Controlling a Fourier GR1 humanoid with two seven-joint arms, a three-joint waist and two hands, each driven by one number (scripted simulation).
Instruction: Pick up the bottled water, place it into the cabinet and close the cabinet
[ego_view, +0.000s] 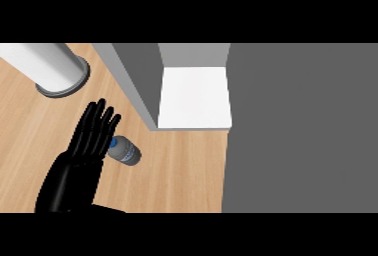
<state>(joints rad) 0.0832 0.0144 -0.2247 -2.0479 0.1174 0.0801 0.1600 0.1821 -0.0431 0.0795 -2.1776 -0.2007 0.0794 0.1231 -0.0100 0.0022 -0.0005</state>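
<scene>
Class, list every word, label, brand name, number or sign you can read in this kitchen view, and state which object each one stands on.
None: no readable text shows in the head view.
Bottled water: blue cap and grey body beside the left hand; no lettering can be made out.
White cylinder on the wooden counter: plain, no marking.
Cabinet: plain white shelf and grey walls, no sign.

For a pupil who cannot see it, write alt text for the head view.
A black left hand, fingers straight, rests beside a small clear bottled water with a blue cap on a light wooden counter. Ahead stand an open grey cabinet with a white shelf and a white cylinder.
</scene>
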